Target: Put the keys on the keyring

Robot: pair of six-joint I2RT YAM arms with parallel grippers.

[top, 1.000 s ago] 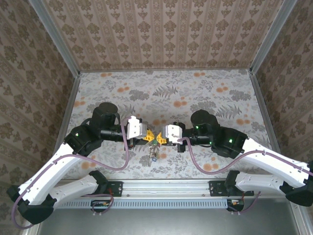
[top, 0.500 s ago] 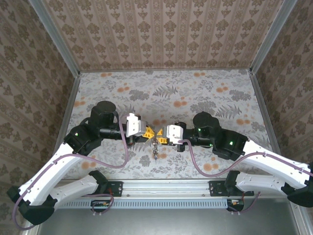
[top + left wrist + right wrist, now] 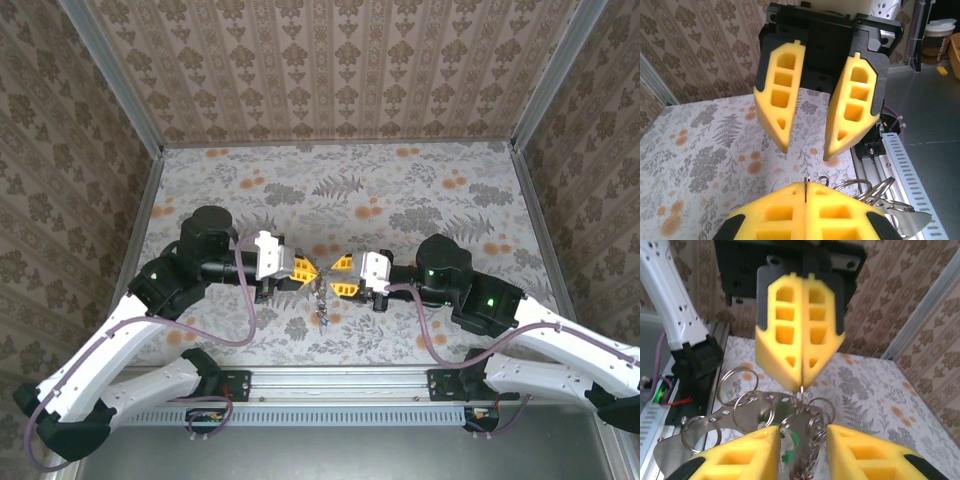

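Over the middle of the desk (image 3: 420, 190), the 2 claws meet tip to tip. The left claw (image 3: 308, 272) is clenched on the thin wire of the keyring (image 3: 801, 390). The right claw (image 3: 340, 277) grips nothing, its fingers apart. The keys (image 3: 322, 308) dangle just below them.
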